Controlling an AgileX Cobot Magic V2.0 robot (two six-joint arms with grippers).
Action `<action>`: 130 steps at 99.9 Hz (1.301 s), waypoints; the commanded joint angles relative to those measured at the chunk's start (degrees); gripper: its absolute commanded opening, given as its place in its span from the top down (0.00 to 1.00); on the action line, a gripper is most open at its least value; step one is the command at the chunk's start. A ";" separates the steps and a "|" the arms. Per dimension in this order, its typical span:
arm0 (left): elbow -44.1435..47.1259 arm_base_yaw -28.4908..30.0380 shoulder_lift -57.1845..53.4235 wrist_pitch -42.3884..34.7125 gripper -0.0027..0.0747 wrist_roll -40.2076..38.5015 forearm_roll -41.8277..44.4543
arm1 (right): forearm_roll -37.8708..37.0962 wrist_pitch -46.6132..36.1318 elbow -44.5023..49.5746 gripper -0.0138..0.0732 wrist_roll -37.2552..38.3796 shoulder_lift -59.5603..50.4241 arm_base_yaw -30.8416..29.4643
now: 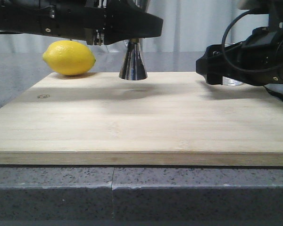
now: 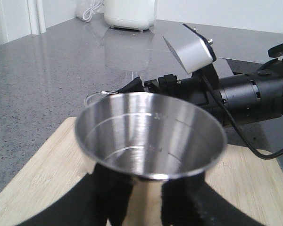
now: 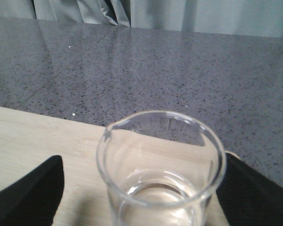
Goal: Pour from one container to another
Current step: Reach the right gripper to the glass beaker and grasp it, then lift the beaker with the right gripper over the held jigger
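The steel jigger [image 1: 133,63] is held upright in the air above the wooden board [image 1: 141,122]. My left gripper [image 1: 132,38] reaches in from the side and hides the upper cup. In the left wrist view the jigger's open cup [image 2: 151,134] looks empty, and the left gripper [image 2: 148,205] is shut on its narrow waist. The clear glass beaker [image 3: 160,169] stands near the board's back right corner [image 1: 232,81], with what looks like a little clear liquid low inside. My right gripper [image 3: 141,193] is open around it: one finger is near the glass, the other well apart.
A yellow lemon [image 1: 68,57] lies at the board's back left corner, left of the jigger. The board lies on a grey speckled counter [image 1: 132,188]. A white appliance [image 2: 129,14] stands far back on the counter.
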 commanded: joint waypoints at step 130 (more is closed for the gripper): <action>-1.79 -0.41 -3.38 5.85 0.66 -0.44 -4.89 | -7.98 22.81 -5.68 0.53 -0.46 -20.79 -0.16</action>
